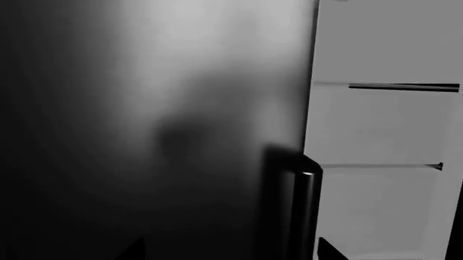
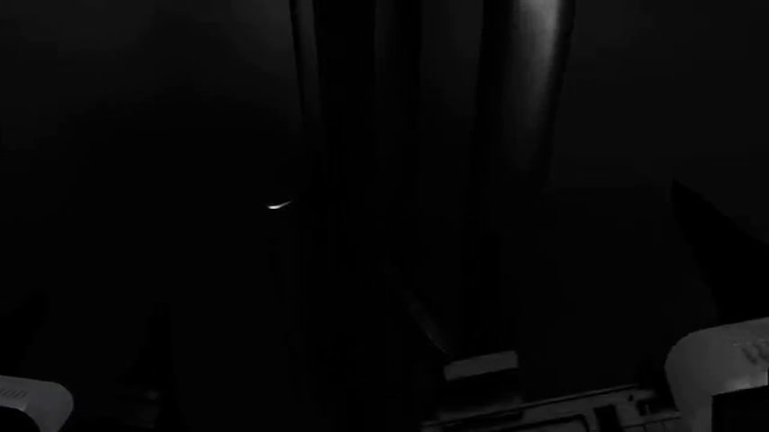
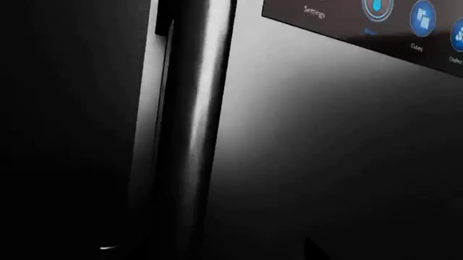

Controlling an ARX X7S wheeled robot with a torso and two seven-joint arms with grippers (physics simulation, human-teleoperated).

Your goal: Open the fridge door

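Note:
The fridge door (image 3: 326, 151) fills the right wrist view as a matte-black face, with its long vertical bar handle (image 3: 195, 108) close in front of my right gripper (image 3: 217, 250). That gripper is open. One dark fingertip (image 3: 316, 250) shows, and the handle runs down between the jaws without touching them. The left wrist view shows a black door panel (image 1: 145, 108) and the end of a bar handle (image 1: 304, 206). I cannot tell whether this is the same door. My left gripper (image 1: 231, 252) is open against the panel, the handle just inside one fingertip (image 1: 329, 252).
Cream cabinet fronts (image 1: 383, 162) with dark slots stand beyond the panel's edge. A lit control display (image 3: 391, 16) sits on the door. The head view is almost black, showing two handles (image 2: 529, 90) and pale arm parts (image 2: 721, 360) low down.

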